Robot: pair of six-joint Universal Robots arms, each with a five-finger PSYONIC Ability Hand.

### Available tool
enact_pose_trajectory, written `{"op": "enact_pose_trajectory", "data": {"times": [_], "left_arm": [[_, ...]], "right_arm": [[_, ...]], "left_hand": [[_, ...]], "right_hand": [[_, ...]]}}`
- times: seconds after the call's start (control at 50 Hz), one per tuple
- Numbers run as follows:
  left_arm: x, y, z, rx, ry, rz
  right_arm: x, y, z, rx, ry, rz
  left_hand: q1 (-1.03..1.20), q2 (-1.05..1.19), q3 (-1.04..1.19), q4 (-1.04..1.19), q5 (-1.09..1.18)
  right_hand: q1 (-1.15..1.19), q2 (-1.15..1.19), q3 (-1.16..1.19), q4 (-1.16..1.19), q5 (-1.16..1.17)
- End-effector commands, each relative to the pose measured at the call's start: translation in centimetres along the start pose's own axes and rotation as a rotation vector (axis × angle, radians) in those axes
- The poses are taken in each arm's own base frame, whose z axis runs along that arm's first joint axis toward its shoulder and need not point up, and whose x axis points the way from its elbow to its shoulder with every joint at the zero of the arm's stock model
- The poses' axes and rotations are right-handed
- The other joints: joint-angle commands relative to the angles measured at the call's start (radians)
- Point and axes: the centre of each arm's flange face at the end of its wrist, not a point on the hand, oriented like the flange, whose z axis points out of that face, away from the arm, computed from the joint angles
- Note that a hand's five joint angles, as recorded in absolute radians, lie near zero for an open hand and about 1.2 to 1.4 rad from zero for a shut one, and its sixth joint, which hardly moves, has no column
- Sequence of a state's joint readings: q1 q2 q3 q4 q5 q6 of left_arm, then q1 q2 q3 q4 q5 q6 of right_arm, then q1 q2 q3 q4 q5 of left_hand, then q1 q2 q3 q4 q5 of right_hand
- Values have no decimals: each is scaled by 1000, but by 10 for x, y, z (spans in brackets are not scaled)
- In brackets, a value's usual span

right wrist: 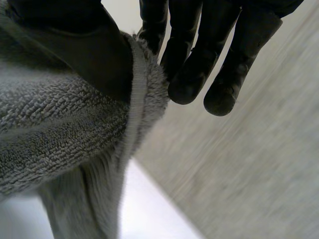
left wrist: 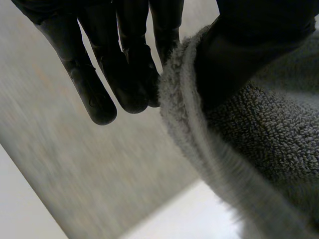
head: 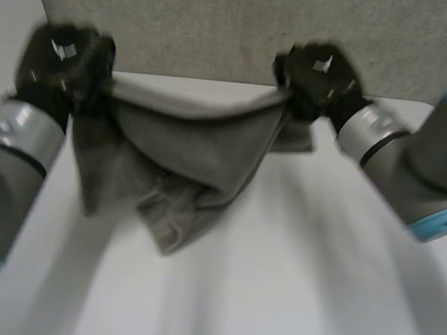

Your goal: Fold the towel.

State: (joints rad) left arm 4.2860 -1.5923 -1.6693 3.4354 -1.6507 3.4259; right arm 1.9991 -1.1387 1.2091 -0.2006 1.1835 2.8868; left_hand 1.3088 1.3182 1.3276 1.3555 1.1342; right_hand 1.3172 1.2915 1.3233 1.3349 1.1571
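Towel suspended between two hands, head view. The grey terry towel (head: 184, 159) hangs by its top edge, which runs crosswise from the left hand (head: 63, 59) to the right hand (head: 321, 75). Each hand holds one upper corner. The two hands are level with each other over the far edge of the white table (head: 275, 285), in front of a grey panel (head: 222, 23). The edge between them sags a little, so it is not under full tension.

In the left wrist view, the hemmed corner is pinched between the thumb (left wrist: 244, 50) and the nearly straight fingers (left wrist: 99, 84). The right wrist view shows the mirror case: the thumb (right wrist: 89, 55) presses the hem against straight fingers (right wrist: 194, 74). Both hands are therefore closed on cloth, with nothing else in them.

The relation that matters here is that the body of the towel lies below the fingers and towards the robot. It falls in loose, uneven folds, and its lowest point is nearer the left hand. (Whether that low point touches the table cannot be told.)

By this reading, neither hand has the advantage in reach. A fold would need the free lower part laid on the table first, with the held edge then carried over it by both hands together and kept parallel to the table's far edge.
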Motion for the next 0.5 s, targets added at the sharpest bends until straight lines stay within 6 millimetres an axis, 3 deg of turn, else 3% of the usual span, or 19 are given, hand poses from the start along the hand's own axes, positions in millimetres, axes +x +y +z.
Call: {"op": "enact_pose_trajectory", "data": {"times": [0.02, 0.04, 0.06, 0.08, 0.12, 0.18, 0.26, 0.32, 0.36, 0.38, 0.42, 0.44, 0.46, 0.48, 0.5], "left_arm": [[-27, -102, -6, 244, -37, -11], [-32, -119, -10, 283, -35, -12], [-32, -120, -11, 283, -35, -12], [-36, -134, -15, 317, -34, -11], [-39, -145, -18, 341, -32, -12], [-42, -157, -22, 361, -28, -8], [-41, -152, -21, 334, -22, 1], [-40, -134, -17, 264, -17, 7], [-37, -96, -6, 143, 4, 22], [-37, -96, -6, 142, 4, 22], [-27, -46, 9, -2, 56, 27], [-27, -45, 9, -3, 57, 27], [-20, -22, 14, -68, 88, 26], [-20, -22, 14, -68, 89, 26], [-13, 0, 20, -126, 117, 25]], "right_arm": [[24, -96, -37, 77, 21, -43], [29, -112, -46, 76, 18, -49], [33, -126, -56, 70, 15, -54], [33, -127, -56, 70, 15, -54], [40, -149, -73, 51, -1, -67], [44, -153, -78, 29, -4, -74], [49, -145, -85, -69, -12, -127], [48, -126, -79, -149, -37, -176], [46, -115, -75, -186, -51, -193], [43, -104, -70, -218, -65, -207], [41, -94, -65, -247, -68, -222], [38, -84, -60, -276, -72, -233], [38, -84, -60, -276, -73, -233], [34, -71, -54, -304, -79, -240], [31, -58, -46, -332, -87, -248]], "left_hand": [[87, 78, 69, 41, 88], [87, 78, 69, 41, 88], [87, 78, 69, 41, 88], [87, 78, 69, 41, 88], [87, 78, 69, 41, 88], [87, 78, 69, 41, 88], [87, 78, 69, 41, 88], [87, 78, 69, 41, 88], [87, 78, 69, 41, 88], [87, 78, 69, 41, 88], [87, 78, 69, 41, 88], [87, 78, 69, 41, 88], [87, 78, 69, 41, 88], [87, 78, 69, 41, 88], [87, 78, 69, 41, 88]], "right_hand": [[79, 105, 73, 61, 65], [79, 105, 73, 61, 65], [79, 105, 73, 61, 65], [79, 105, 73, 61, 65], [79, 105, 73, 61, 65], [79, 105, 73, 61, 65], [79, 105, 73, 61, 65], [79, 105, 73, 61, 65], [79, 105, 73, 61, 65], [79, 105, 73, 61, 65], [79, 105, 73, 61, 65], [79, 105, 73, 61, 65], [79, 105, 73, 61, 65], [79, 105, 73, 61, 65], [79, 105, 73, 61, 65]]}}
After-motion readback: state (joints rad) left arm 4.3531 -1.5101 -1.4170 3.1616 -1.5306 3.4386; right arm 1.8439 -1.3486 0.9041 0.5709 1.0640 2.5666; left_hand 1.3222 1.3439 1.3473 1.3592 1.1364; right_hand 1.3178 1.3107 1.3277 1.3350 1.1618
